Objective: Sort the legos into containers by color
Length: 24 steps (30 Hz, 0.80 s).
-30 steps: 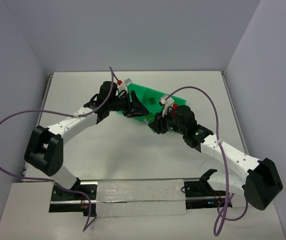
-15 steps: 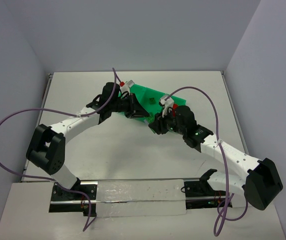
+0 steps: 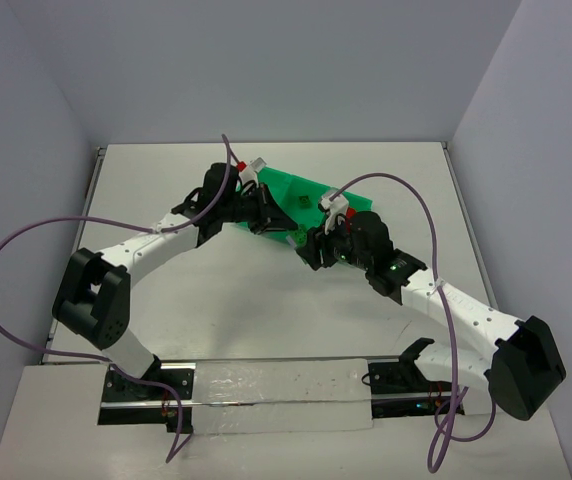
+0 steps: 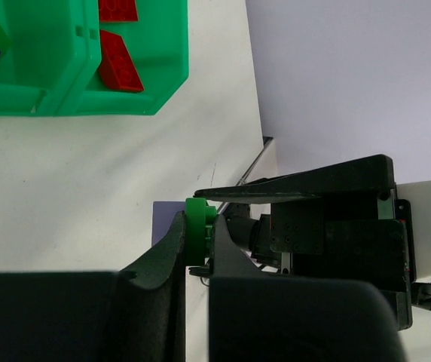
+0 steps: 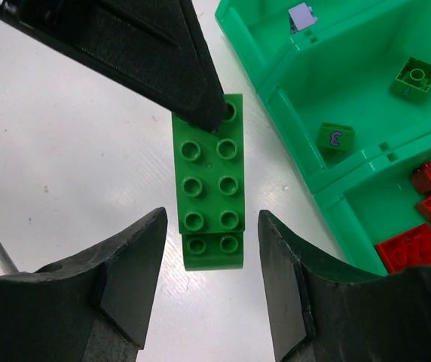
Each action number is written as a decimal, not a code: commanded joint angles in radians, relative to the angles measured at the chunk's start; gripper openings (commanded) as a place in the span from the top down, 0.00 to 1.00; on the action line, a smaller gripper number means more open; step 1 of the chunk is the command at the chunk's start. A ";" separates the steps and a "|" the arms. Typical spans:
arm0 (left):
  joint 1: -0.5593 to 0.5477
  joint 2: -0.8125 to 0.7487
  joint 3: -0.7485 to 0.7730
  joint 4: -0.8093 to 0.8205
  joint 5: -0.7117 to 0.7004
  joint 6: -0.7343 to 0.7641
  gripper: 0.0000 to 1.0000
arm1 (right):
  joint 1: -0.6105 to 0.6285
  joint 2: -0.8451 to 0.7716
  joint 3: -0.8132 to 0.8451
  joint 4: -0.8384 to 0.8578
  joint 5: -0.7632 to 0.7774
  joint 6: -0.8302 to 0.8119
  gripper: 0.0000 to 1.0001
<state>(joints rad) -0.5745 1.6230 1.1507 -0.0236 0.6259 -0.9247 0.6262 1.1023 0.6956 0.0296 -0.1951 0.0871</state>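
My left gripper (image 3: 282, 226) is shut on a long green lego (image 4: 198, 232), two green pieces joined, and holds it near the tray's front edge. A lavender-grey patch (image 4: 164, 220) shows behind it; I cannot tell if it is joined. In the right wrist view the green lego (image 5: 209, 185) hangs from the left finger (image 5: 163, 53), and its free end lies between the spread fingers of my right gripper (image 5: 212, 260), which is open and not touching it. The green tray (image 3: 362, 200) holds one lavender lego (image 5: 302, 15), two green legos (image 5: 417, 78) and three red legos (image 5: 408, 249) in separate compartments.
The tray (image 5: 276, 68) lies just behind the held lego. The two grippers face each other closely, with the right gripper (image 3: 311, 246) just in front of the left. Purple cables loop over both arms.
My left gripper has closed on the green lego. The right gripper has opened wider.
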 commanded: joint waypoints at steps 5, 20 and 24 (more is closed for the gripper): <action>0.023 -0.029 -0.006 0.057 0.017 -0.044 1.00 | 0.009 0.002 0.035 0.027 0.014 -0.015 0.39; 0.038 -0.040 -0.025 0.099 0.063 -0.071 1.00 | 0.009 0.062 0.021 0.069 0.001 -0.012 0.34; 0.038 -0.048 -0.031 0.102 0.061 -0.072 1.00 | 0.009 0.076 0.016 0.081 -0.018 -0.006 0.39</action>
<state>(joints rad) -0.5411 1.6214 1.1225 0.0205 0.6632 -0.9863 0.6262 1.1666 0.6956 0.0518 -0.1965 0.0838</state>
